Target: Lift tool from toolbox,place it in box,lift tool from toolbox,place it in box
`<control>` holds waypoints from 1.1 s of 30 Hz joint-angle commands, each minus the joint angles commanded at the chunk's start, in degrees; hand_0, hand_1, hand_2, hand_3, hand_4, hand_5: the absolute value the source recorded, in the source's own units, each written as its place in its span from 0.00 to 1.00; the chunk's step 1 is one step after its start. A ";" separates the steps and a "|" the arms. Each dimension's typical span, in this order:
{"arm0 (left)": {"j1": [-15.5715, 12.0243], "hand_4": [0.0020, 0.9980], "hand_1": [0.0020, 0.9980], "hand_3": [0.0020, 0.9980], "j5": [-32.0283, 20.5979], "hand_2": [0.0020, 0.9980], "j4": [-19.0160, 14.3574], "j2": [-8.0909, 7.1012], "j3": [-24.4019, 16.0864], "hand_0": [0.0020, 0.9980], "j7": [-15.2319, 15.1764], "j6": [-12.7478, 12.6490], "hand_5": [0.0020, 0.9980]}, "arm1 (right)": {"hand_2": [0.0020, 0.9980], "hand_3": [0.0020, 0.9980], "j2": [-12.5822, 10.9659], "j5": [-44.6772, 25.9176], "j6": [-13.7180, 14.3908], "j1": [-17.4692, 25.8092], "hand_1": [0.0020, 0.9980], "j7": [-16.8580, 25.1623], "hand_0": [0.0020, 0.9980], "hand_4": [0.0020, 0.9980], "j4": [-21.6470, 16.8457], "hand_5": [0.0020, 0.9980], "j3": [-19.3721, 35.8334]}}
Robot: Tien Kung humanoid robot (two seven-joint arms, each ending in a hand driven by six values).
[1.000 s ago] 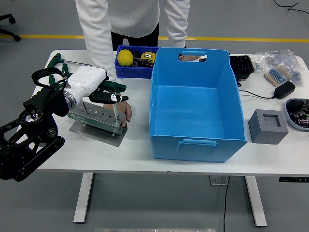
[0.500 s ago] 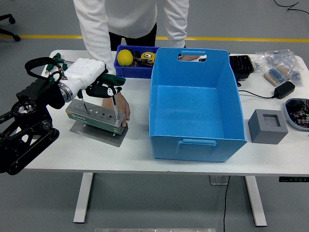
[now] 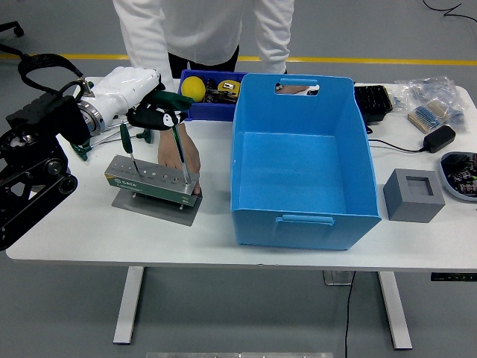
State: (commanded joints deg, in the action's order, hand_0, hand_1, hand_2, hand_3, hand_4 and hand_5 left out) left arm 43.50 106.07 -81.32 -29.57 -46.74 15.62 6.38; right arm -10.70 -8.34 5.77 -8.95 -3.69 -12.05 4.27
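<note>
A metal tool rack on a grey base plate stands at the table's left. My left hand, white with black fingers, is shut on the green handle of a screwdriver above the rack. Its shaft hangs down to the rack's right end; I cannot tell if the tip is out of its hole. A second green-handled screwdriver stands in the rack's left end. A person's hand rests against the rack's far side. The large blue box stands open to the right. My right hand is out of view.
A small blue bin with a yellow ball sits behind the rack. Green-handled tools lie at the far left. A grey block, a black tray, bags and a charger are on the right.
My left hand has risen and moved back from the rack, drawing the screwdriver upward. The person's hand has stayed at the rack.
</note>
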 joint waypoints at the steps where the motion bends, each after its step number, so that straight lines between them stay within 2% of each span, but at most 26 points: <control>1: 0.58 0.72 0.00 0.03 -0.55 0.02 0.07 -0.30 0.17 0.11 0.00 0.10 0.53 | 0.80 0.66 -0.01 -0.01 0.00 0.01 0.76 -0.01 0.77 0.89 0.00 0.78 -0.02; 11: 5.80 0.71 0.00 0.03 -3.09 0.01 -0.06 -2.91 1.85 0.10 -0.28 0.38 0.53 | 0.80 0.66 -0.12 -0.03 0.02 -0.03 0.76 0.01 0.77 0.89 0.01 0.78 0.20; 15: 7.36 0.71 0.00 0.03 -3.39 0.01 -0.49 -3.24 2.02 0.10 -0.35 0.42 0.53 | 0.80 0.66 -0.14 -0.04 0.01 -0.05 0.76 0.01 0.77 0.89 0.00 0.78 0.24; 19: 8.43 0.71 0.00 0.03 -3.23 0.01 -2.13 -2.63 0.59 0.10 -0.26 0.21 0.52 | 0.80 0.66 -0.13 -0.05 0.01 0.00 0.76 0.00 0.77 0.89 0.01 0.78 0.13; 22: 8.39 0.71 0.00 0.03 -3.41 0.01 -4.95 -0.95 -2.07 0.10 -0.06 -0.36 0.52 | 0.80 0.66 -0.10 -0.06 0.01 0.11 0.76 -0.01 0.77 0.89 0.02 0.78 0.05; 26: 8.02 0.71 0.00 0.03 -4.15 0.01 -8.35 2.46 -3.67 0.10 0.28 -1.00 0.52 | 0.80 0.66 -0.02 -0.17 0.02 0.29 0.76 -0.04 0.77 0.89 0.01 0.78 -0.18; 30: 8.51 0.71 0.00 0.03 -6.17 0.01 -9.66 5.84 0.00 0.10 0.28 -0.97 0.52 | 0.80 0.66 0.02 -0.30 0.05 0.28 0.76 -0.05 0.77 0.89 -0.03 0.78 -0.38; 33: 9.65 0.71 0.00 0.03 -8.22 0.01 -8.89 8.51 5.14 0.10 -0.16 -1.32 0.52 | 0.80 0.66 0.01 -0.37 0.09 0.16 0.76 -0.04 0.77 0.89 -0.07 0.78 -0.63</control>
State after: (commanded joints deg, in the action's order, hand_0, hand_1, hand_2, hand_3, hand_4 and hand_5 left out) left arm 53.15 97.85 -90.21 -21.07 -41.60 15.46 5.06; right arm -10.70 -8.71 5.87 -8.79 -3.73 -12.11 3.64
